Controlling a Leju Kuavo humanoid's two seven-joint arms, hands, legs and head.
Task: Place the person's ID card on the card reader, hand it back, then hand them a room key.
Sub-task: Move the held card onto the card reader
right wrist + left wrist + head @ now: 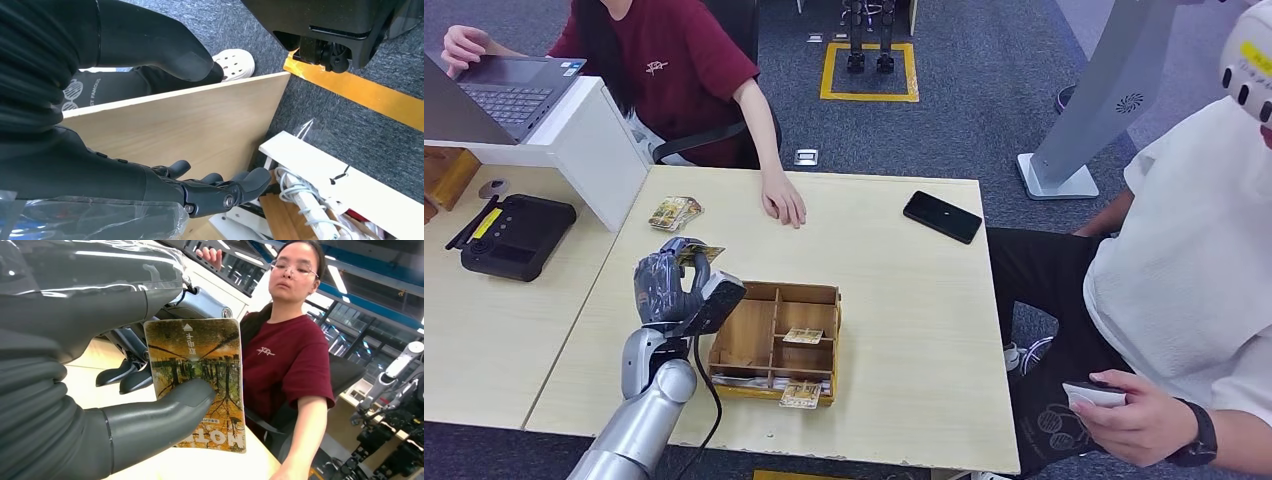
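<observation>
Head view looks down on a pale wood surface [894, 290] standing on grey-blue carpet. Nearest, the left robot hand [667, 283] is raised above the surface, pinching a room key card [700, 253] between thumb and fingers. Just beside it on the right sits a wooden divided box [776, 343] with a few cards lying in its compartments. Farther on, a small stack of cards [674, 212] lies near the far-left corner, a person's hand [783, 199] rests on the surface, and a black phone [942, 216] lies towards the far-right edge. Behind the far edge sits a person in a dark red shirt [669, 70]; at the right, a person in a white shirt [1189, 270] holds a small white device. A second surface on the left carries a black controller [515, 235] and a laptop [509, 92].

Left wrist view shows the card's face [200, 380]: a yellow-brown printed picture with an arrow, the thumb [165, 415] pressed on it.

Right wrist view shows the right robot hand [200, 187] hanging beside the surface edge, empty, its fingers loosely extended, with carpet, a yellow floor line [360, 95] and a power strip [310, 210] beyond.
</observation>
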